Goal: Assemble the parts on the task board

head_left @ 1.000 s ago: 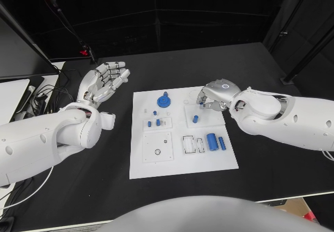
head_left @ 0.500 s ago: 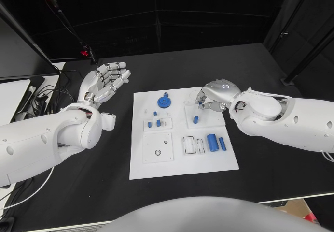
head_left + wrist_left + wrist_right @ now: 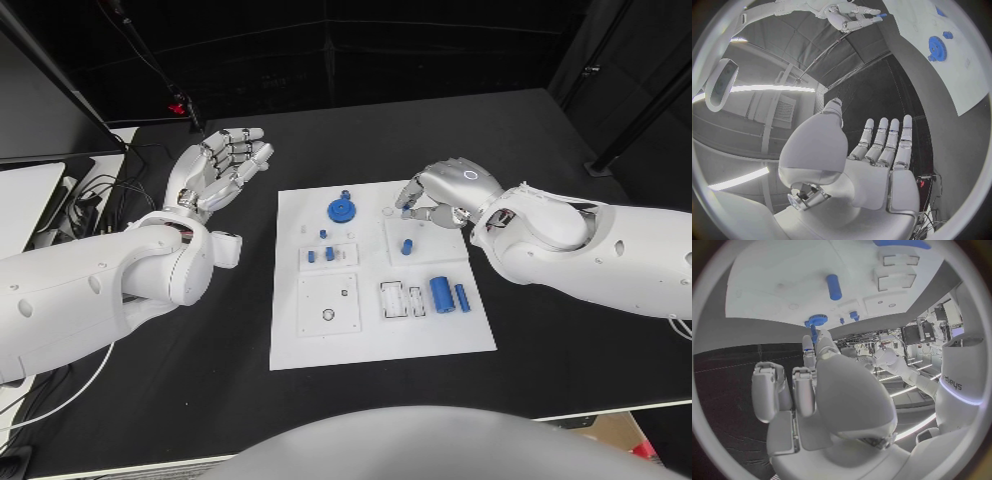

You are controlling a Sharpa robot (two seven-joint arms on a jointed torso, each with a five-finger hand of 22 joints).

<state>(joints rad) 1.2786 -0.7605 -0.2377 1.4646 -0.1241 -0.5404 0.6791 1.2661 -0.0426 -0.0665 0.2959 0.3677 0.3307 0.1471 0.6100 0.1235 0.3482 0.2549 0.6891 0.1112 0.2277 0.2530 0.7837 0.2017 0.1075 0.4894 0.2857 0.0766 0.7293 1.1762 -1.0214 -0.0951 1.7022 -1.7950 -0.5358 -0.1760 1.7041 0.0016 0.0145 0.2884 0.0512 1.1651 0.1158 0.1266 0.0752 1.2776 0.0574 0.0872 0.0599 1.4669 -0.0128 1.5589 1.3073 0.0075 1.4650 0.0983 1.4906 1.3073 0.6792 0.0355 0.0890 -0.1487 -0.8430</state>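
— Which hand is closer to the work?

— The right hand (image 3: 444, 188). It hangs over the far right corner of the flat white task board (image 3: 378, 335). The left hand (image 3: 216, 165) is off the board, over the black table (image 3: 577, 330) to the far left, fingers spread and palm empty.

— Is the right one carrying anything?

— Its fingertips are pinched on a tiny blue plastic part (image 3: 879, 16). The left wrist view shows this most plainly. Exactly how it sits in the pinch is too small to tell.

— And where would that go?

— My guess is the small white square plate just on the near side of the hand. A short blue peg (image 3: 407, 245) stands upright there. So the target is toward the robot and below the fingertips. The round blue toothed gear (image 3: 340, 210) sits to the hand's left, and the two blue cylinders (image 3: 449, 295) lie nearer still, side by side.

— What has changed over the last second?

— The right hand has drifted a little farther away and to the left, carrying the part along. The left hand has stayed put, and the pieces on the board haven't shifted.
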